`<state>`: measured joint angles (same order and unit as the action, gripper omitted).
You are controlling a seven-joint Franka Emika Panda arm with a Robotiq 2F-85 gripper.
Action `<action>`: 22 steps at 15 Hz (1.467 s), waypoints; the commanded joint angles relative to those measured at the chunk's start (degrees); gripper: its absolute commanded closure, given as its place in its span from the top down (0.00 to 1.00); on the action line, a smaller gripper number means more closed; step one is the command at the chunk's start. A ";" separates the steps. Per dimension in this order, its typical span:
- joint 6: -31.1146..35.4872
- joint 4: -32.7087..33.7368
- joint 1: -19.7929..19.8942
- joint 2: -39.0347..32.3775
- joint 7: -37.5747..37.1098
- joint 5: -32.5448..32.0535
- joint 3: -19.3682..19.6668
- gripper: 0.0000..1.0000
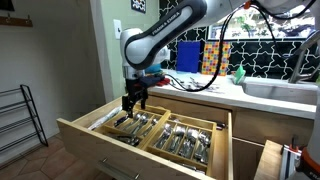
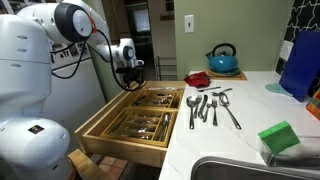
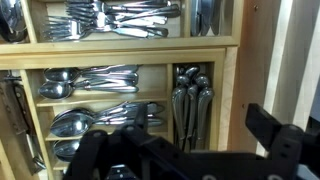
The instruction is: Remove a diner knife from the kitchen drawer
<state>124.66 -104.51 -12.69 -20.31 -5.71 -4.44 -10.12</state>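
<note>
Hovering above the drawer (image 1: 100,145), your gripper (image 1: 132,108) is spread and empty. Nothing is lifted yet: the knives (image 3: 190,110) lie inside the drawer; descent, pinch and lift remain.

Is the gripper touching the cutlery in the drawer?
Cannot tell. In an exterior view the gripper overlaps the cutlery; no view shows contact or gap plainly.

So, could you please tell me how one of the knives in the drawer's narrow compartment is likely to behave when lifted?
The knives look like polished metal, so probably stiff and slippery to pinch. They lie packed side by side in a narrow slot of the kitchen drawer, so lifting one may drag its neighbours.
</note>
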 commanded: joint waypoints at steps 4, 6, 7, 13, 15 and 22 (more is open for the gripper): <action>-0.75 8.47 -2.26 -10.90 -3.26 -2.05 2.42 1.00; -0.76 10.90 -2.60 -13.66 -3.20 -1.95 3.02 1.00; -0.80 12.10 -2.89 -14.95 -3.45 -2.14 3.42 0.99; -2.20 17.87 -3.79 -20.51 -3.12 -1.54 4.09 0.78; -2.56 19.40 -4.03 -21.92 -3.16 -1.30 4.14 0.80; -4.56 23.32 -5.29 -25.35 -4.30 -1.77 5.24 0.66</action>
<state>122.53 -84.15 -16.70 -43.54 -8.22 -5.35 -6.06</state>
